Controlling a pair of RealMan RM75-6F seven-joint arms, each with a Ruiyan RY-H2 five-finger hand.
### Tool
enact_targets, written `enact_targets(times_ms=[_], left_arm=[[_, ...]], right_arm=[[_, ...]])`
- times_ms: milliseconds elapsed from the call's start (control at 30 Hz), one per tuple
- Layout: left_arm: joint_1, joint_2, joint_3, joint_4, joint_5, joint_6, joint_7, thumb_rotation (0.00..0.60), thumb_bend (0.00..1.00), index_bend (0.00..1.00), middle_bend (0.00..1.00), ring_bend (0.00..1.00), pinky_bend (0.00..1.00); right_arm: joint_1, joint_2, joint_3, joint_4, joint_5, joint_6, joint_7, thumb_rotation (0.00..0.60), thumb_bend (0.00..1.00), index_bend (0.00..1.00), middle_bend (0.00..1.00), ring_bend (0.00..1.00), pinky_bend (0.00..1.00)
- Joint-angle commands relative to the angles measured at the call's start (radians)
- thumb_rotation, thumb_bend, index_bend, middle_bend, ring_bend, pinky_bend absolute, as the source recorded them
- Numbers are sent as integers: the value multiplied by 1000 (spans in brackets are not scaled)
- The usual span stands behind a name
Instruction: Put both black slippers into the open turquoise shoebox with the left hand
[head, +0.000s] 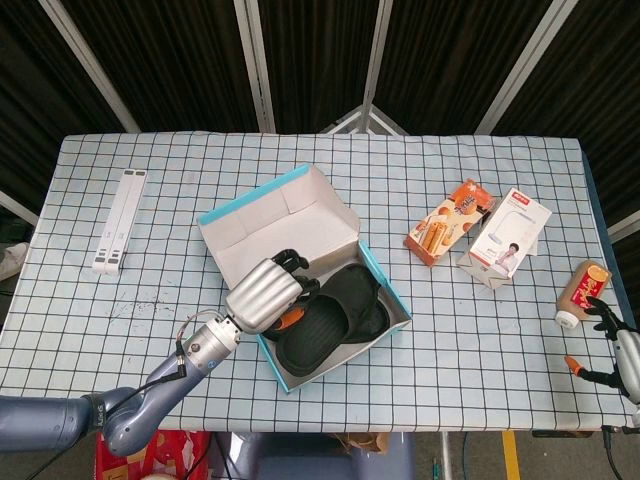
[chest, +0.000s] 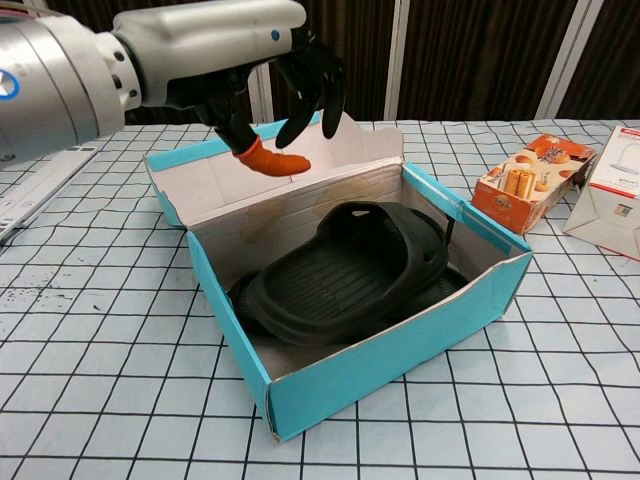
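Slippers (chest: 345, 275) lie stacked inside our shoebox (chest: 420, 345); our empty left hand (chest: 270, 75), fingers half curled, risks knocking its flap (chest: 200, 180).

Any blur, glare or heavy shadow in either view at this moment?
Head view: even light, sharp, no glare on the checked tablecloth. Chest view: the left hand is close and slightly soft; the black slippers sit in shade inside the turquoise shoebox, detail lost.
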Motion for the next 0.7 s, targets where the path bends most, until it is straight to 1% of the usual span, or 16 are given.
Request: enact_targets(times_ms=[33, 100, 133, 233, 400, 567, 700], left_arm=[[12, -3, 21, 11, 4, -1, -4, 600, 423, 505, 681, 356, 336], [16, -12, 33, 30, 8, -1, 2, 600, 423, 507, 692, 378, 407], [17, -18, 40, 40, 6, -4, 3, 600, 423, 507, 690, 379, 417], [14, -46, 49, 66, 11, -20, -12, 600, 423, 500, 677, 379, 421], [1, -96, 45, 115, 37, -35, -52, 600, 423, 453, 633, 373, 422], [-16, -141, 41, 155, 36, -69, -82, 600, 422, 423, 562, 314, 421], [-32, -179, 40, 188, 45, -87, -88, 600, 421, 422, 551, 311, 421]], right_arm=[[-1, 1, 1, -1, 4, 0, 0, 600, 234, 140, 256, 330, 331], [-1, 2, 1, 0, 6, -2, 2, 600, 234, 147, 256, 331, 337], [-1, 2, 1, 0, 7, -4, 2, 600, 233, 149, 256, 333, 343], [2, 3, -1, 0, 7, -13, 1, 600, 233, 153, 255, 337, 355], [4, 6, -1, -2, 7, -16, 2, 600, 233, 157, 256, 337, 355], [1, 7, -1, -2, 9, -14, 5, 600, 233, 158, 256, 337, 355], [-2, 9, 0, 0, 11, -12, 13, 600, 233, 160, 256, 338, 355]])
